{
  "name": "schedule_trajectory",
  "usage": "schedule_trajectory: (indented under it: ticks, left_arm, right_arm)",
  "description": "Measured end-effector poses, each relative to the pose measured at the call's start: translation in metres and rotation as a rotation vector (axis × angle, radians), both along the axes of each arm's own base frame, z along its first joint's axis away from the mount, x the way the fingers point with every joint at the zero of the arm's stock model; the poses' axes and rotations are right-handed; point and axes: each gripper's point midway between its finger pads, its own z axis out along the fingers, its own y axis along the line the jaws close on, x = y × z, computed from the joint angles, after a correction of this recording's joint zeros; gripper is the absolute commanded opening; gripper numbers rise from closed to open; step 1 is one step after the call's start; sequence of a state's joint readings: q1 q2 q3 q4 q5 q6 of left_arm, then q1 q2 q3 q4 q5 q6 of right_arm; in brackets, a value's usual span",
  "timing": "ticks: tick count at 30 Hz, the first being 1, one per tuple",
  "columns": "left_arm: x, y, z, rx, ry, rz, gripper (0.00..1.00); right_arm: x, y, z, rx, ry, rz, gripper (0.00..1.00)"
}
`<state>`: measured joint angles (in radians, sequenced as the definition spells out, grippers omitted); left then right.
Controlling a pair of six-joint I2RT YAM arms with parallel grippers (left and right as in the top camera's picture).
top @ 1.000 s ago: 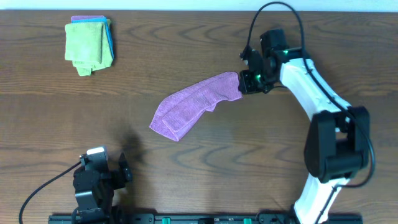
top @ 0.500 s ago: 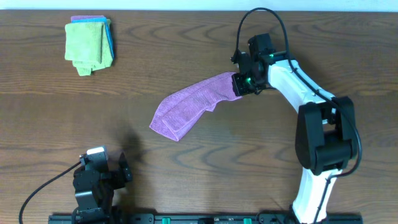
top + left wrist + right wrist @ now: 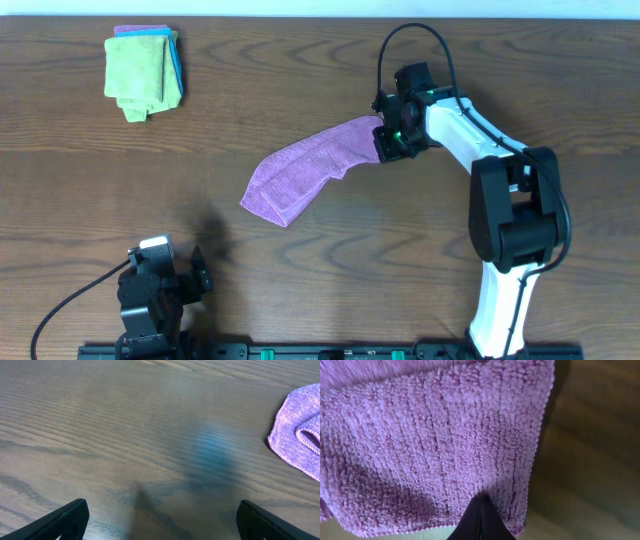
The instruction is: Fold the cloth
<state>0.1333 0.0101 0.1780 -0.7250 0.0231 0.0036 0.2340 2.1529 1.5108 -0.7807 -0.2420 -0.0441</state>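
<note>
**Right gripper** [image 3: 386, 141]: jaws shut, holding nothing, just over one end of the cloth [image 3: 310, 170]. In the wrist view the two dark fingertips [image 3: 481, 512] meet with nothing between them, close to a corner of the cloth [image 3: 430, 435].

**Left gripper** [image 3: 200, 272]: jaws spread wide, holding nothing. It sits low at the near edge of the table [image 3: 300, 60], well apart from the cloth. In its wrist view the gripper [image 3: 162, 515] shows only as two dark finger ends in the lower corners, with bare wood between them.

**Cloth**: lilac, plain, drawn out into a long, narrow, rumpled band across the middle of the table. One end is under the right gripper. The other, broader end lies toward the left arm's side and nearer the front edge. The left wrist view shows that end [image 3: 300, 435] flat on the wood, with a hemmed layer doubled over on top.

**Green cloth** [image 3: 135, 75]: folded, at the far left corner of the table, on top of a stack.

**Blue cloth** [image 3: 177, 62]: under the green one, with only its edge showing.

**Table**: dark wood grain.
</note>
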Motion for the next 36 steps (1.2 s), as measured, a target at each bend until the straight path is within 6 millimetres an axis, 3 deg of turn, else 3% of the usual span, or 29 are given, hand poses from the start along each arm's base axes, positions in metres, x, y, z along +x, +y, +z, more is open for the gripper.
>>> schedule_trajectory:
  ticks: [11, 18, 22, 24, 28, 30, 31, 36]
  left_arm:
    - [0.0, 0.0, 0.0, 0.0, 0.0, 0.0, 0.95]
    - [0.0, 0.0, 0.0, 0.0, 0.0, 0.0, 0.95]
    - [0.0, 0.0, 0.0, 0.0, 0.0, 0.0, 0.95]
    - [0.0, 0.0, 0.0, 0.0, 0.0, 0.0, 0.95]
    - [0.0, 0.0, 0.0, 0.0, 0.0, 0.0, 0.95]
    - [0.0, 0.0, 0.0, 0.0, 0.0, 0.0, 0.95]
    - [0.0, 0.0, 0.0, 0.0, 0.0, 0.0, 0.95]
    - [0.0, 0.0, 0.0, 0.0, 0.0, 0.0, 0.95]
  right_arm:
    - [-0.04, -0.046, -0.002, -0.176, 0.192, -0.104, 0.01]
    - [-0.046, -0.095, -0.001, -0.213, 0.263, -0.264, 0.01]
    - [-0.047, -0.098, -0.001, -0.206, 0.272, -0.28, 0.01]
    - [-0.047, -0.097, -0.001, -0.198, 0.274, -0.28, 0.05]
    - [-0.048, -0.092, 0.0, -0.161, 0.285, -0.282, 0.34]
    - [-0.048, -0.089, 0.001, -0.142, 0.287, -0.278, 0.38]
    - [-0.048, -0.088, 0.001, -0.137, 0.286, -0.278, 0.45]
    - [-0.042, -0.091, 0.003, -0.119, 0.262, -0.29, 0.5]
